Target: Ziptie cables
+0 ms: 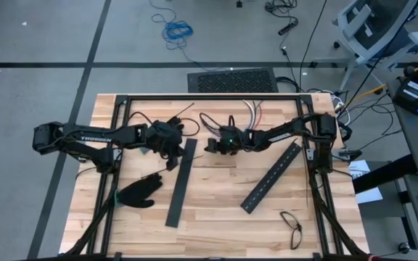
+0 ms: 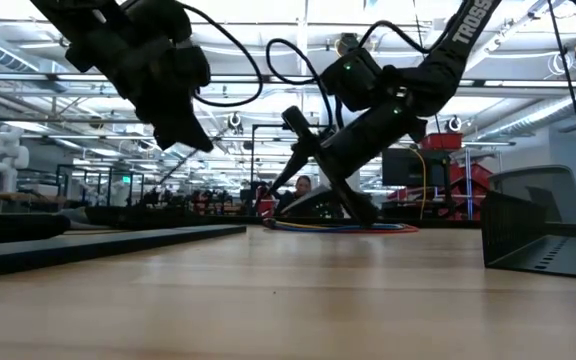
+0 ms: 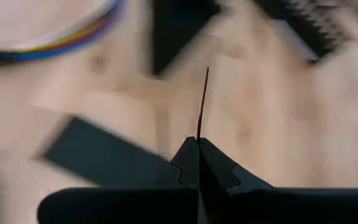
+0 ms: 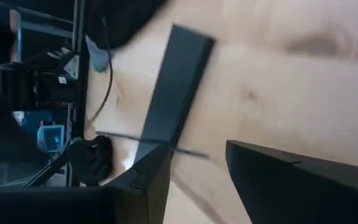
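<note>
At table's twelve o'clock edge: cables [image 1: 251, 114] lie bundled, just behind right gripper [image 1: 214, 143], nearer arm. Right jaws parted, holding nothing. Left gripper [image 3: 198, 149] clamped shut on ziptie [image 3: 202, 102], strip pointing straight out from fingertips (toward cables' side). Count: one bundle, one ziptie held, second strip near right fingers, two black bars [image 1: 181, 181].

The left wrist view is smeared by motion: the cables [image 3: 55, 40] run off the frame's edge, and a black bar [image 3: 104, 158] shows only as a soft shape. The right wrist view cuts off another black bar [image 4: 178, 81] behind a finger.
</note>
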Tool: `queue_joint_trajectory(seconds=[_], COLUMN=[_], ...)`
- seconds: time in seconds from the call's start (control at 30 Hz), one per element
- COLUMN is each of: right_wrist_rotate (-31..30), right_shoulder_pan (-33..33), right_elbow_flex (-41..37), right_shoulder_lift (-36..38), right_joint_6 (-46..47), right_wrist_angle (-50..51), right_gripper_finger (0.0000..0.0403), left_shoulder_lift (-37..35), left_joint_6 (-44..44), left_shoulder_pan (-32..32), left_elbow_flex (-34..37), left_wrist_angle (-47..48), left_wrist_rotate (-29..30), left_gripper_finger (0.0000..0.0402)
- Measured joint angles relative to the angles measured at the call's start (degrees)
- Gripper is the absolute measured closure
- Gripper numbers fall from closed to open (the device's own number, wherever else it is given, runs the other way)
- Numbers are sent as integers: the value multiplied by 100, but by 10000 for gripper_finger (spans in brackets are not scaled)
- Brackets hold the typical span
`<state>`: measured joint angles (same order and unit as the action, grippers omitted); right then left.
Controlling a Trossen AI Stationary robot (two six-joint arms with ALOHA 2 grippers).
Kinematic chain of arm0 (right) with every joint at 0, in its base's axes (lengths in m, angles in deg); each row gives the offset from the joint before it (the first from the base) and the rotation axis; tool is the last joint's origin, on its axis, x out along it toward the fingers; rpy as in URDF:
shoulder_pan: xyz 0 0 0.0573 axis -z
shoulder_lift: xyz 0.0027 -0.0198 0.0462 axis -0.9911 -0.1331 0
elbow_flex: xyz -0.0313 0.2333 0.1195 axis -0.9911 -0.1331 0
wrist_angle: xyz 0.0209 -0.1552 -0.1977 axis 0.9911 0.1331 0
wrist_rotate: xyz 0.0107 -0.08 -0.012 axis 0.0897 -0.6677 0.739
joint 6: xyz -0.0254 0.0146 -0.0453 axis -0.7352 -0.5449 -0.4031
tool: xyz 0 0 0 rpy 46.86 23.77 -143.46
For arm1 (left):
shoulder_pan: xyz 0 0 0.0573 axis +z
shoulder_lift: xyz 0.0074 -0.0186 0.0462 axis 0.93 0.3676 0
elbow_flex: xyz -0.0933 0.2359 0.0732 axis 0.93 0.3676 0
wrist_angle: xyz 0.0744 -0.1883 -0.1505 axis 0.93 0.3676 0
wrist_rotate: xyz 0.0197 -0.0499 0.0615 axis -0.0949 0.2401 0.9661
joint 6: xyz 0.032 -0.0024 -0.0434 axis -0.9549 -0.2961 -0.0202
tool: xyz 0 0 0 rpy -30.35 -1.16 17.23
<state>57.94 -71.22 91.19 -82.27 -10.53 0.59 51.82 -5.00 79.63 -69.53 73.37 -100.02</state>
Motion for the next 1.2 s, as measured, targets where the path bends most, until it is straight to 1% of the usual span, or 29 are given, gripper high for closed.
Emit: queue_joint_trajectory(seconds=[0.03,0.1,0.2,0.27,0.33,0.43,0.53,0.6,0.73,0.83,0.9,0.97,1.0,1.13,1.2], right_wrist_rotate=[39,170,497,844,1283,1861,2268,2545,2919,3177,3310,3244,3076,1778,1139], right_shoulder_pan=[83,269,578,799,1010,1312,1582,1764,2059,2179,2162,2048,1960,1412,1071], right_elbow_flex=[30,71,76,76,76,74,72,74,74,74,74,74,74,74,76], right_shoulder_lift=[0,4,3,8,28,83,244,405,857,1260,1554,1838,1996,2439,2507], right_joint_6=[-89,-345,-754,-1068,-1399,-1840,-2238,-2534,-3272,-4074,-4729,-5489,-5838,-6897,-7129], right_wrist_angle=[-6,-22,-1,-10,7,61,191,261,633,1215,1725,2136,2259,2111,1870], right_gripper_finger=[254,254,254,254,254,254,254,254,255,255,255,255,255,255,255], left_shoulder_lift=[-27,-41,-32,-34,-34,-34,-35,-39,-37,-96,-100,-98,-98,-95,-95], left_joint_6=[100,224,151,100,116,394,698,833,1391,1923,2465,3131,3453,4905,5493], left_shoulder_pan=[-5,0,4,2,2,55,234,387,761,980,1097,1215,1257,1370,1430], left_elbow_flex=[0,-3,-4,-4,-4,-49,-312,-524,-967,-1128,-1180,-1180,-1180,-1180,-1180], left_wrist_angle=[12,-2,-85,-308,-620,-1517,-2435,-2805,-3012,-2992,-3001,-3014,-3014,-3199,-3393], left_wrist_rotate=[-215,-450,-850,-1221,-1453,-1367,-1180,-1070,-1061,-1095,-937,-649,-538,-195,28], left_gripper_finger=[401,401,401,401,401,401,401,401,401,401,401,401,401,401,401])
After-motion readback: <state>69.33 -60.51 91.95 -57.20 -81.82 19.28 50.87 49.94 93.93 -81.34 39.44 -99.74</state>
